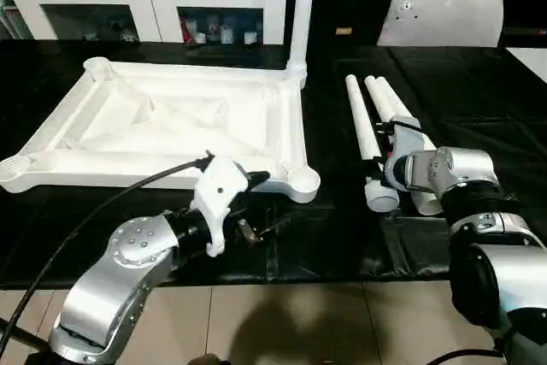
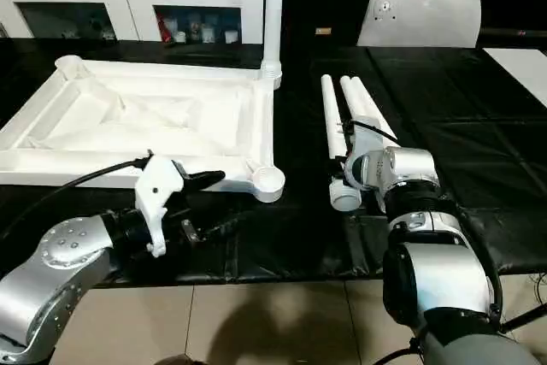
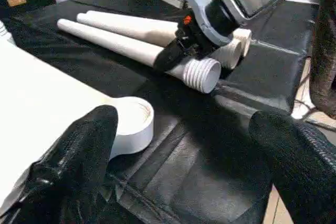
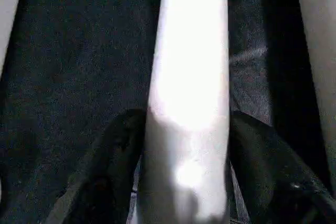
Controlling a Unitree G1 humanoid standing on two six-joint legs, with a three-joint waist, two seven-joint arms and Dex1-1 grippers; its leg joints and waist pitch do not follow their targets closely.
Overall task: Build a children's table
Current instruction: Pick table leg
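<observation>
- Table top (image 1: 171,126) lies underside up on the black worktop (image 1: 342,237), one leg (image 1: 301,14) standing in its far corner socket.
- Left tool (image 3: 178,150) gapes wide beside the near socket (image 3: 131,124).
- Right tool (image 4: 184,182) straddles a loose leg (image 4: 191,66) (whether clamped, I cannot tell).

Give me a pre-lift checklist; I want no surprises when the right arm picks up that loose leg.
1. Right pincer straddles the nearest loose leg: ok.
2. Fingers clamped firmly on that leg: cannot tell.
3. Left pincer open and holding nothing: ok.
4. Near corner socket of the table top unfilled: ok.
5. One leg standing upright in the far corner: ok.
6. Other two loose legs lie beside the grasped one, may get nudged: not ok.
</observation>
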